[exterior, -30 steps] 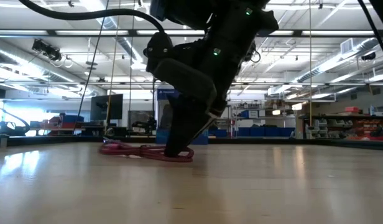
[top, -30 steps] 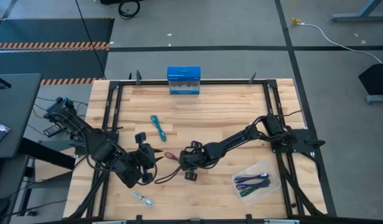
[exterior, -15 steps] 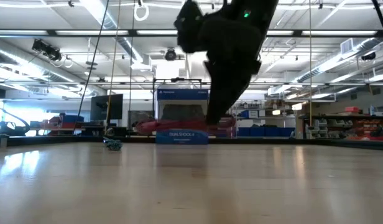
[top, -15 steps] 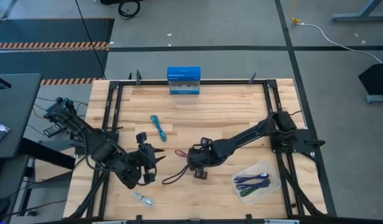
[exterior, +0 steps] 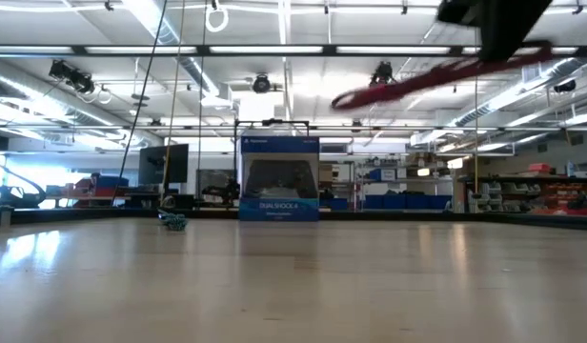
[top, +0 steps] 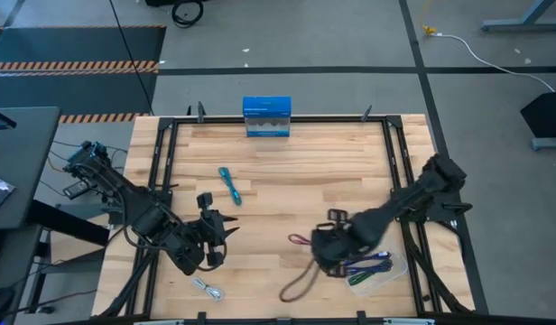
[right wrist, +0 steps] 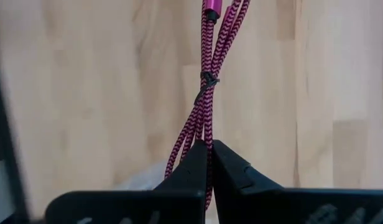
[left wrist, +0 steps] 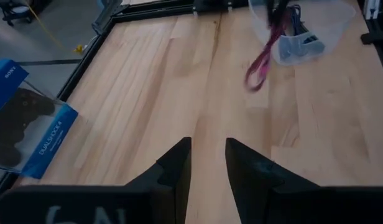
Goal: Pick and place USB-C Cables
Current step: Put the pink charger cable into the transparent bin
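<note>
A: Position of maroon cable (top: pixel 301 271)?

B: Pinched in right gripper (top: pixel 332 251), airborne — long axis trailing away from clear tray (top: pixel 391 271) just beside it.

A: Left gripper (top: pixel 215 236)?

B: Slightly parted (idle, well apart).

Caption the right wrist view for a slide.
Right end effector shut on the maroon cable, carried above the wooden table.

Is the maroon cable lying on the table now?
No, the right gripper holds the maroon cable in the air, well above the table.
</note>
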You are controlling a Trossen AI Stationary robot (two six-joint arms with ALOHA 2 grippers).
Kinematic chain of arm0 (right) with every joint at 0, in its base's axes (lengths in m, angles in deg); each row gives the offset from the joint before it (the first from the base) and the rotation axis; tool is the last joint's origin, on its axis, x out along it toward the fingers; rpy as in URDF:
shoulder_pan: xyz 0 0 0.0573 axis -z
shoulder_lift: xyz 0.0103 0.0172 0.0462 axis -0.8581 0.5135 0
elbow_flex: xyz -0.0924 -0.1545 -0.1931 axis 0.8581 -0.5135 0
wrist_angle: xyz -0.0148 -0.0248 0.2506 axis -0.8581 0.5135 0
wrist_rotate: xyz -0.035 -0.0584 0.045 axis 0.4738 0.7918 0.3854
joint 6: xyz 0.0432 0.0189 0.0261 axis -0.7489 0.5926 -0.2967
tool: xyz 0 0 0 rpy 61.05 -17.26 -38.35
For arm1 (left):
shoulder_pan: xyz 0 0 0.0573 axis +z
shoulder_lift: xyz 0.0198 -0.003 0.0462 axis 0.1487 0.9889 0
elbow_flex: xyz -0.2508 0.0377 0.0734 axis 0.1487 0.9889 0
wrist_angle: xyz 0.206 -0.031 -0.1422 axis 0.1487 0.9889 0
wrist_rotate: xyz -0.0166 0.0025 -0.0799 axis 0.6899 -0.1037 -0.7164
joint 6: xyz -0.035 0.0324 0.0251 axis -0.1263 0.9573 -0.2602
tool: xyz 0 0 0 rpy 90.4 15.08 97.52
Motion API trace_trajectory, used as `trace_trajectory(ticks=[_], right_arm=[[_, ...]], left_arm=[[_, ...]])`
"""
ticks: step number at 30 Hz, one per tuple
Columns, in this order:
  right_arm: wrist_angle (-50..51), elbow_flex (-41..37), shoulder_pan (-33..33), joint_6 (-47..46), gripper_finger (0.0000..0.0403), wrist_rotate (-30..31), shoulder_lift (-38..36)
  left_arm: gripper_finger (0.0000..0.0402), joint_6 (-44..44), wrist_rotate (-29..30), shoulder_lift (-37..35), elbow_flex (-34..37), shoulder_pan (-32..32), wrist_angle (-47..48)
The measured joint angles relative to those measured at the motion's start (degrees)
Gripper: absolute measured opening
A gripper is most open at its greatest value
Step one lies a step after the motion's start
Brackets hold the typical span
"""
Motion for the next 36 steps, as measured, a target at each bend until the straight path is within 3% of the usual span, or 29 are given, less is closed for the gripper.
trace_trajectory(ticks=[4, 10, 15, 24, 31, 36], right_arm=[[5.24, 0.13, -5.13, -2.72, 0.0009, -0.74, -2.67], [18.60, -0.47, -11.33, -11.83, 0.0009, -9.17, -2.41], [24.17, -0.61, -15.52, -17.07, 0.0009, -11.10, -2.41], [19.99, -1.54, -20.10, -16.17, 0.0009, -13.24, -2.44], [13.58, -7.76, -21.08, -11.15, 0.0010, -14.58, -2.41], [11.10, -12.03, -21.04, -13.50, 0.0055, -13.50, -2.41]], left_arm=[[0.0107, 0.61, 1.29, 0.00, 0.00, 1.28, -0.02], [0.0107, 4.30, 3.29, 0.00, 0.00, 3.16, -0.11], [0.0107, 5.97, 3.54, 0.00, 0.02, 3.90, -0.04], [0.0107, 5.93, 0.16, 0.00, 0.02, 3.93, 0.04], [0.0107, 5.61, -1.82, 0.00, 0.02, 3.93, 0.00], [0.0107, 4.96, -1.86, 0.00, 0.02, 3.93, 0.04]])
